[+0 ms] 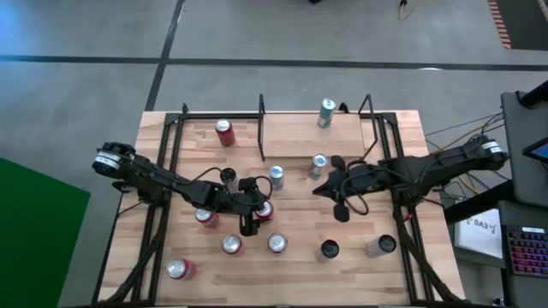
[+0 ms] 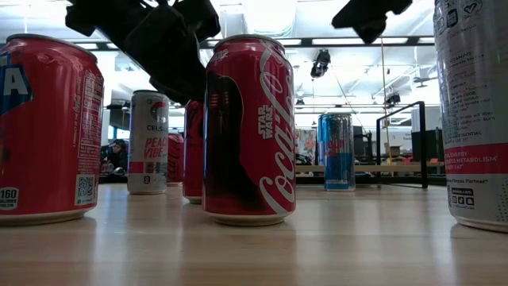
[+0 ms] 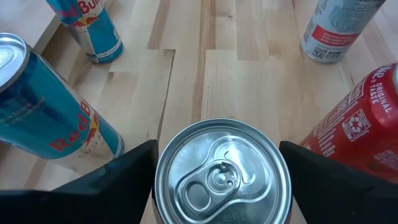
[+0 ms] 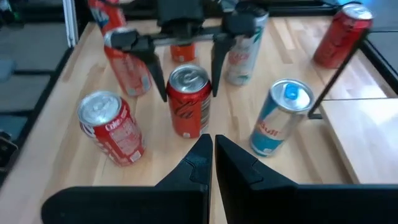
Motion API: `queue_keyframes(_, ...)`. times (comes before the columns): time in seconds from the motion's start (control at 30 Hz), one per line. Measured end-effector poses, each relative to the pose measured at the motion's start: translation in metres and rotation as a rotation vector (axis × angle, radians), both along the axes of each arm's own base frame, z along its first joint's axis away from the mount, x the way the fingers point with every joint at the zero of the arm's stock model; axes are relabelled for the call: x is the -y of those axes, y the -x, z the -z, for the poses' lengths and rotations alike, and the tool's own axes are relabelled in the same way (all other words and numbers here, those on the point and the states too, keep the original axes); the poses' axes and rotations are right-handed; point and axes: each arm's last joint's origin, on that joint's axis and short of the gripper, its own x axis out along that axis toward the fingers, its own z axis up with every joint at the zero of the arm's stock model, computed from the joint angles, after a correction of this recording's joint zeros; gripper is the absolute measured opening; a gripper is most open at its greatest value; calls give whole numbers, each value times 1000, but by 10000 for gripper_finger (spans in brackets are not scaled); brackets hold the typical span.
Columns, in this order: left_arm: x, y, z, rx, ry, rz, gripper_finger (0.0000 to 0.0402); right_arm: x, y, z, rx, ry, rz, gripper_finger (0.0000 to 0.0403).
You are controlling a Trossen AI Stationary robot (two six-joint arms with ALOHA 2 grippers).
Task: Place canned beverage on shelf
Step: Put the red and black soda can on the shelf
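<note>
A silver can top [image 3: 222, 171] sits between the left gripper's [image 3: 217, 180] spread fingers [image 3: 118, 180].

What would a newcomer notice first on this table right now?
The left hand straddles a red Coca-Cola can near the table's middle, fingers open on either side of it. Many more cans stand scattered around it. On the shelf at the far edge, one light can already stands.
</note>
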Motion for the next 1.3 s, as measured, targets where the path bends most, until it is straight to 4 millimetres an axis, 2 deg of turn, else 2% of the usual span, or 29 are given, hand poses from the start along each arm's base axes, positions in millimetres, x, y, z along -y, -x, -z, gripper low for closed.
queue_keyframes(0.3, 0, 0, 0, 0, 0, 0, 304, -3, -13, 10, -15, 25, -12, 9)
queue_keyframes(0.97, 0, 0, 0, 2, -6, 5, 285, -3, -13, 10, -10, 26, -14, 9)
queue_keyframes(1.3, -1, 4, -10, 24, -7, 14, 284, -3, -13, 10, -11, 26, -14, 9)
